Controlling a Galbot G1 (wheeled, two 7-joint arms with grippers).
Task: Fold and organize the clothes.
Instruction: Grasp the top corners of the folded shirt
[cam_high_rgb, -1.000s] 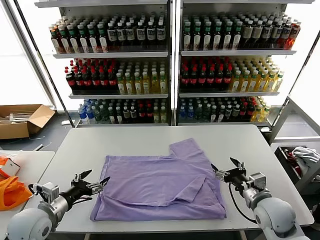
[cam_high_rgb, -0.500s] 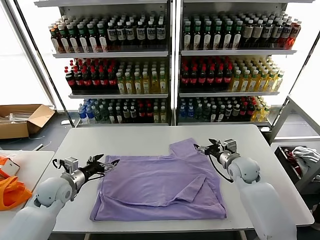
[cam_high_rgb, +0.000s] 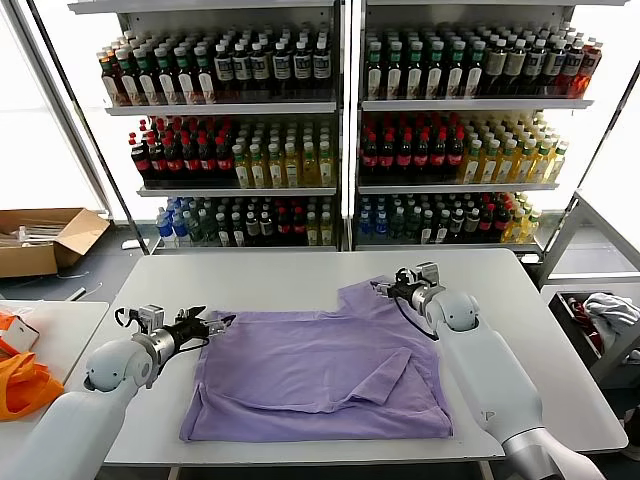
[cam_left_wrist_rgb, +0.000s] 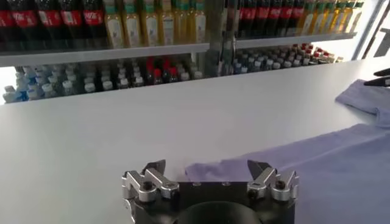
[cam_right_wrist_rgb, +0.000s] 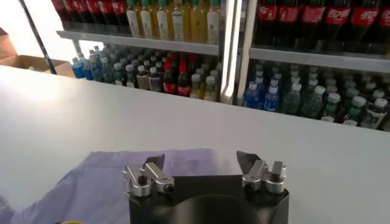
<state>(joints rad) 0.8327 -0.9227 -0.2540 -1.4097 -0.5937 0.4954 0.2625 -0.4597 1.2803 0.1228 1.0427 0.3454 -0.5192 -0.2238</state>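
Right gripper (cam_high_rgb: 385, 290), jaws apart and empty, hovers over the T-shirt (cam_high_rgb: 320, 375) sleeve at one o'clock. Left gripper (cam_high_rgb: 215, 323), wide open and empty, sits at the ten o'clock corner. Shirt partly folded; most folding remains.

This looks like a shop, or a mock-up of one. Behind the white bench (cam_high_rgb: 300, 275) stand 2 tall shelving units (cam_high_rgb: 345, 120) side by side, each with 3 visible tiers packed tight with bottled drinks (cam_high_rgb: 250, 160): dark cola-like bottles with red labels, yellow and amber drinks, and small clear water bottles (cam_high_rgb: 195, 225) on the lowest tier. The bottles are sorted in neat rows by kind, as retail stock is. An open cardboard box (cam_high_rgb: 45, 240) sits on the floor to the left.
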